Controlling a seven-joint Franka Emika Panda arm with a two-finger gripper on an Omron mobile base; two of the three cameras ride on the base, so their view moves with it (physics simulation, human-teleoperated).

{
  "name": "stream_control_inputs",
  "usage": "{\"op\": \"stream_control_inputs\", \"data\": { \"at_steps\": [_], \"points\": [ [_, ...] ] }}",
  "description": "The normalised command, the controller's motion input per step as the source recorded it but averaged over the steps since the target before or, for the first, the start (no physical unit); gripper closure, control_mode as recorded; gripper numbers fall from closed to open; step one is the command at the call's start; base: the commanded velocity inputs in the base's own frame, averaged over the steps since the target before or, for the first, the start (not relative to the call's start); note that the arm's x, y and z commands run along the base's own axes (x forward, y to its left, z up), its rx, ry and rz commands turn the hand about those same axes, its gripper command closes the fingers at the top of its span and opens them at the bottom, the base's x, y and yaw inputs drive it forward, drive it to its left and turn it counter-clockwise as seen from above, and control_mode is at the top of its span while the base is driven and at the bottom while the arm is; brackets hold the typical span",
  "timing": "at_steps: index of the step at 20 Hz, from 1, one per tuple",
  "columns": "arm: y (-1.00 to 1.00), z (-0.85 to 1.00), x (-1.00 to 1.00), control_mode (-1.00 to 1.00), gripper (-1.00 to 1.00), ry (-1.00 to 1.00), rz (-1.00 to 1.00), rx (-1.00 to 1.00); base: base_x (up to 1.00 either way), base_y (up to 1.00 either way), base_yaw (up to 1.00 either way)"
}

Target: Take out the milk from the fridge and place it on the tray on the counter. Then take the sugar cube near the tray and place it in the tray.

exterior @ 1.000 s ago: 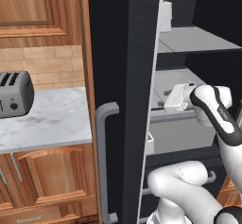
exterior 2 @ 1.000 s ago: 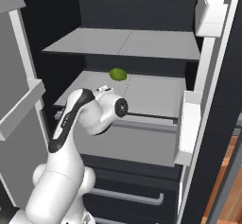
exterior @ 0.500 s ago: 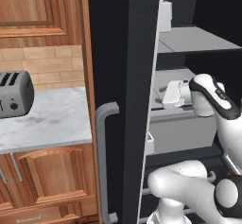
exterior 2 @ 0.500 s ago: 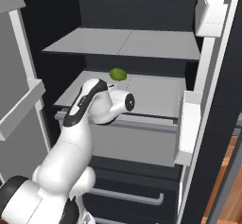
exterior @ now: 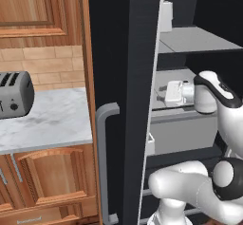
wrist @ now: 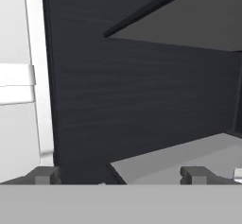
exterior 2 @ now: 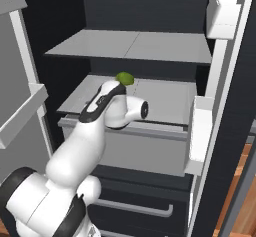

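Two dark fingertips (wrist: 47, 175) rise at the bottom of the hand view, set wide apart with nothing between them; the gripper (wrist: 120, 176) is fully spread and empty. Ahead of it lie the dark inner wall of the fridge (wrist: 142, 90), the edge of one grey shelf (wrist: 189, 157) just beyond the tips and the underside of another above. A small pale scrap shows at the right edge beside the right tip, too cut off to name.

In the left base view the white hand reaches sideways into the fridge at the middle shelf, its fingers visible just right of the edge of the open door (exterior: 118, 77). In the right base view the arm's wrist covers the front left of that shelf, and one green rounded thing (exterior 2: 125, 78) sits just behind the wrist, partly hidden by it; what it is cannot be told.

Two grey shelves show inside the fridge, over one pale drawer (exterior 2: 145, 146). One grey curved handle (exterior: 105, 162) runs down the door. High on the door's inner side sits one white bin, seen in both base views; its contents cannot be made out.

The milk cannot be made out in any view.

One grey toaster (exterior: 14, 96), cut off at the left, stands on the counter (exterior: 52, 124).
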Motion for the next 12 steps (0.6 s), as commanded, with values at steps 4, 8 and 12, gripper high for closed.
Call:
{"op": "stream_control_inputs", "data": {
  "at_steps": [4, 8, 12],
  "points": [
    [-0.13, 0.0, 0.19, -1.0, -1.0, 0.01, 0.02, 0.11, 0.0, 0.0, 0.0],
    [-0.24, 0.0, 0.08, -1.0, -1.0, 0.02, 0.02, 0.09, 0.0, 0.0, 0.0],
    [-0.19, -0.02, 0.07, -1.0, -1.0, 0.0, 0.0, 0.04, 0.0, 0.0, 0.0]
  ]
}}
